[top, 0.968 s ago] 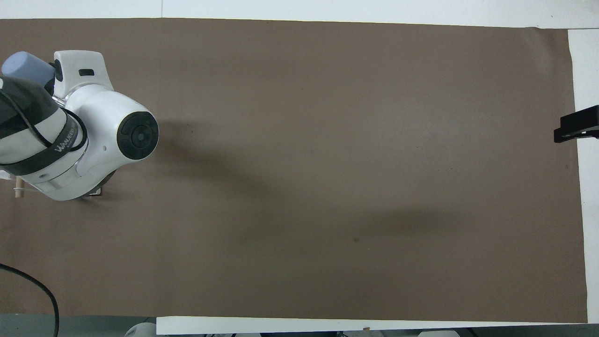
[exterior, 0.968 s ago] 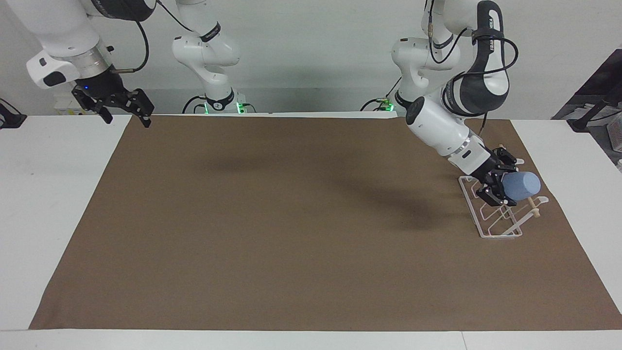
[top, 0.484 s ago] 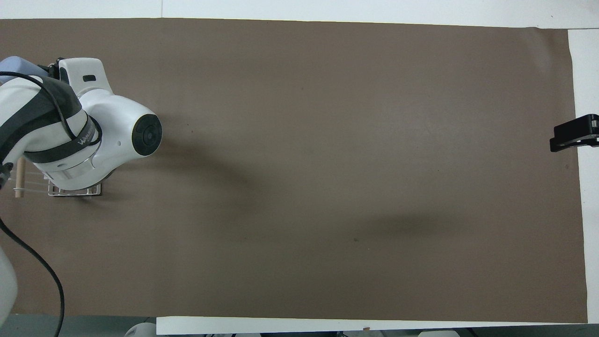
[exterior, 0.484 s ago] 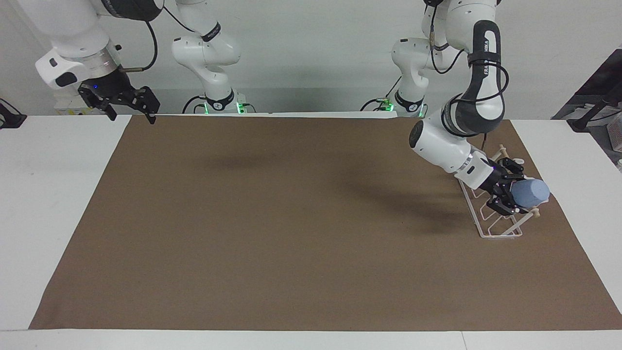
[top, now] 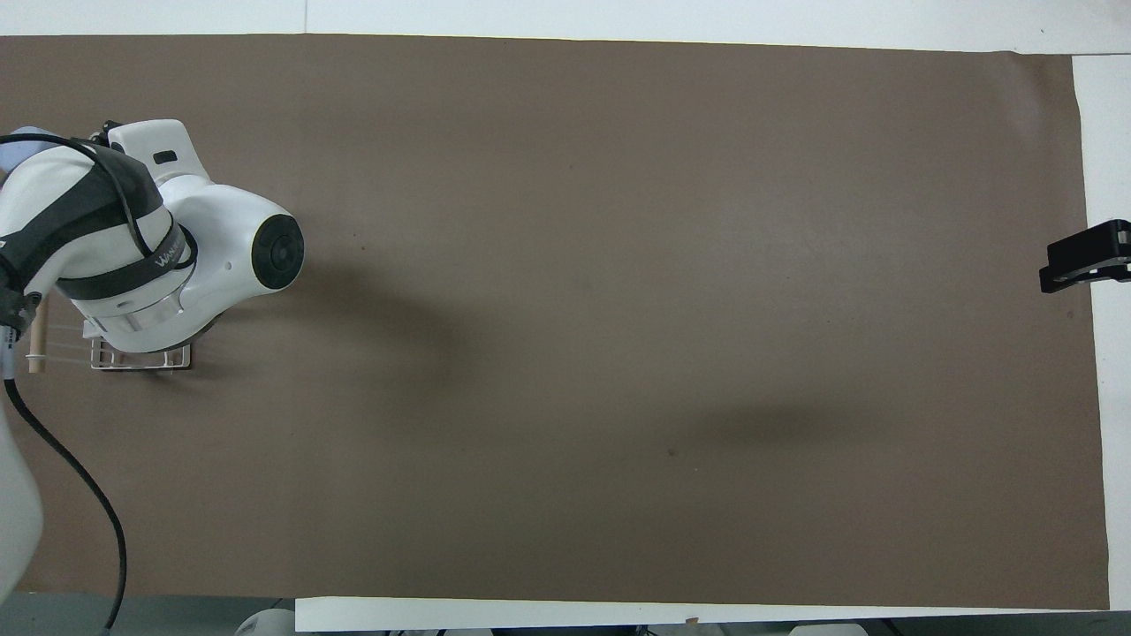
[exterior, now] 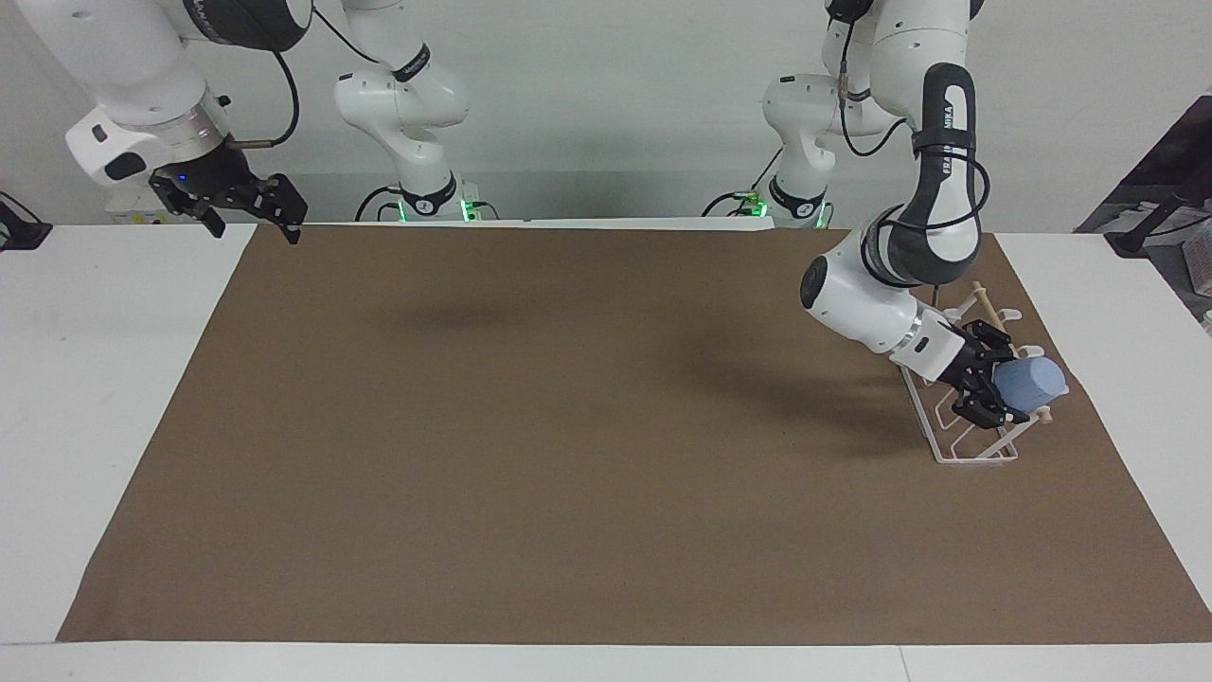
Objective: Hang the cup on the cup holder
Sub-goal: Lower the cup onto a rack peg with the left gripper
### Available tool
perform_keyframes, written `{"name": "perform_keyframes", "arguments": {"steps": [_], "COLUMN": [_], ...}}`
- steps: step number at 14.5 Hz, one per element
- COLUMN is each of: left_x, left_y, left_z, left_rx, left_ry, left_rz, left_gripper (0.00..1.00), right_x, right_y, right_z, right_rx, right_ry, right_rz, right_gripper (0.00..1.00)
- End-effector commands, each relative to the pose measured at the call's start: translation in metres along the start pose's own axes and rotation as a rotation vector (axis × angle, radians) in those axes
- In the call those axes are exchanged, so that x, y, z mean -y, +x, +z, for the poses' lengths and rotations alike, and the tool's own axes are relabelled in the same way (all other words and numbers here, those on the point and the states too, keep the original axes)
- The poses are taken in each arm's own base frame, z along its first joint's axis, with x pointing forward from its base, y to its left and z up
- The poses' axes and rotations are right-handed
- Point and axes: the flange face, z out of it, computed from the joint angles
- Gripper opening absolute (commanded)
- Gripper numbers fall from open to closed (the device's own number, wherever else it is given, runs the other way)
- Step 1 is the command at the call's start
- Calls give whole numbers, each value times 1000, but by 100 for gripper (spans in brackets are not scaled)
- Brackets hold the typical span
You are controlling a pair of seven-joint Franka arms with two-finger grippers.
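Over the last second the left gripper [exterior: 988,386], clamped on the light blue cup [exterior: 1029,383], has dropped it onto the white wire cup holder [exterior: 956,453] at frame right, nearly hung; right gripper [exterior: 248,206] waits open upper left.

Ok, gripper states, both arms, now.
Left gripper: shut on the cup, over the cup holder.
Right gripper: open, holding nothing, waiting above the table's edge.

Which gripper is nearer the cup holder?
Left. The left gripper is over the cup holder, gripping the cup; the right gripper waits at the table's opposite end.
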Motion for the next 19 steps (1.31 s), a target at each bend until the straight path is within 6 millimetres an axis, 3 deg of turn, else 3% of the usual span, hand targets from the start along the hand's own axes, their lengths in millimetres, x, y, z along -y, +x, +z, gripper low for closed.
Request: {"name": "perform_keyframes", "arguments": {"steps": [1, 11, 15, 16, 17, 18, 19], "left_x": [9, 13, 11, 12, 12, 11, 10], "left_y": [0, -27, -28, -26, -26, -25, -25], "left_z": [7, 4, 2, 5, 5, 4, 3], "left_rx": [-12, 27, 40, 41, 41, 39, 36], "left_ry": [3, -29, -45, -41, -43, -45, -45], "left_rz": [-7, -14, -45, -43, -25, 18, 36], "left_gripper": [38, 38, 41, 51, 80, 100, 100], "right_x": [-5, -2, -2, -2, -2, -2, -2], "right_y": [1, 1, 1, 2, 1, 1, 1], "right_z": [-1, 0, 0, 0, 0, -1, 0], "right_rx": [4, 5, 5, 4, 5, 4, 5], "right_ry": [15, 16, 16, 16, 16, 16, 16], "right_rz": [-17, -20, -20, -20, -20, -20, -20], "right_gripper": [100, 100, 100, 100, 100, 100, 100]}}
